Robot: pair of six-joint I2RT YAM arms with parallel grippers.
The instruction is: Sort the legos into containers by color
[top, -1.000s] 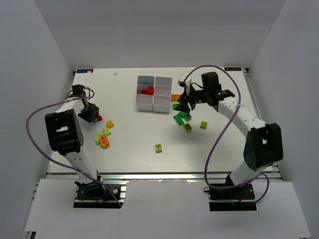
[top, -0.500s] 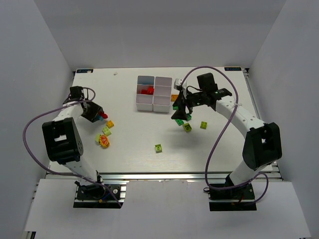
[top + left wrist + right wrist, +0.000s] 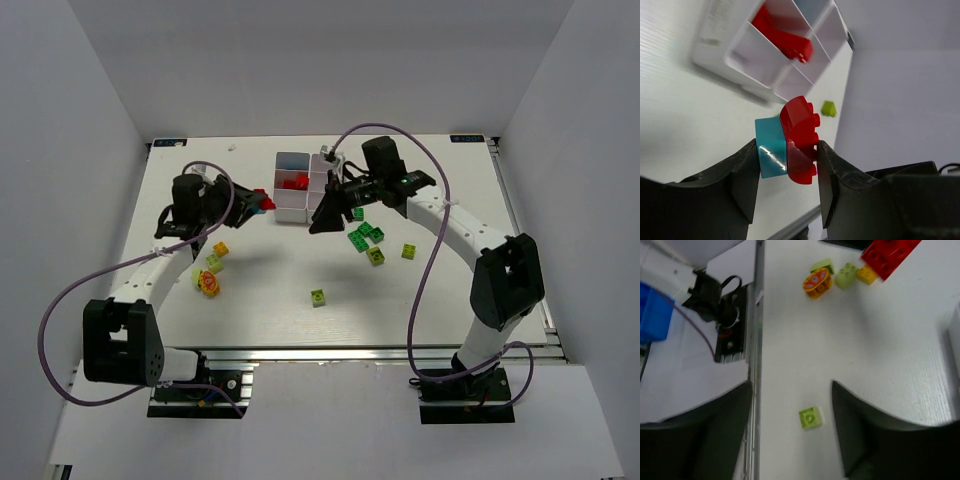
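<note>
My left gripper (image 3: 256, 203) is shut on a red brick (image 3: 800, 137) joined to a light blue brick (image 3: 771, 147) and holds the pair in the air just left of the white six-compartment tray (image 3: 290, 212). Red bricks (image 3: 785, 41) lie in one compartment of the tray (image 3: 715, 56). My right gripper (image 3: 322, 220) is open and empty, hovering in front of the tray's near right corner. In the right wrist view its fingers (image 3: 791, 390) frame a lime brick (image 3: 810, 418) on the table far below.
Dark green bricks (image 3: 365, 236), another green one (image 3: 376, 256) and a lime one (image 3: 409, 251) lie right of the right gripper. A lime brick (image 3: 318, 297) sits mid-table. At left lie a yellow brick (image 3: 220, 249), a lime brick (image 3: 213, 264) and an orange-red round piece (image 3: 209, 286).
My left gripper has swung right from the left cluster to the tray's left side, carrying the red and blue bricks. My right gripper has moved left, from the green bricks to the tray's front.
</note>
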